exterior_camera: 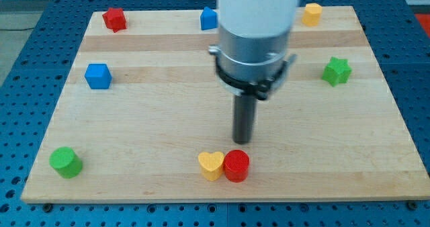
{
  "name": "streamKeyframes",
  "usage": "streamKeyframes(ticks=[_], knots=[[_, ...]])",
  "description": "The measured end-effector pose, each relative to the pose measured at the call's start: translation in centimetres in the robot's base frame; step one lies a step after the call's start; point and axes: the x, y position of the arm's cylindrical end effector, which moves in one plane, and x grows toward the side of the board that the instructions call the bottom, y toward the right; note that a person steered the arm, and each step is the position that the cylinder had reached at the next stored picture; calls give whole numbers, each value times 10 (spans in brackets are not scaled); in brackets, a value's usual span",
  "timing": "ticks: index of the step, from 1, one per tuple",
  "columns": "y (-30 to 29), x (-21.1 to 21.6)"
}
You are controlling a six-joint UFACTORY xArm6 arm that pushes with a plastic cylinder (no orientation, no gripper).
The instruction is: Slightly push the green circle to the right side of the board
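The green circle (66, 162) sits near the board's bottom left corner. My tip (241, 141) is at the view's lower middle, far to the right of the green circle and just above the red circle (236, 165). A yellow heart (211, 165) touches the red circle on its left side.
A blue cube (98, 76) lies at the left. A red block (115, 19) sits at the top left. A blue block (209, 18) is at the top middle, partly behind the arm. A yellow block (312, 13) is at the top right. A green star (336, 71) lies at the right.
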Motion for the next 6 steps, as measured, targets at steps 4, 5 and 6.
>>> streamKeyframes(ticks=[4, 5, 6], knots=[[-311, 13], [-309, 31], [-286, 49]])
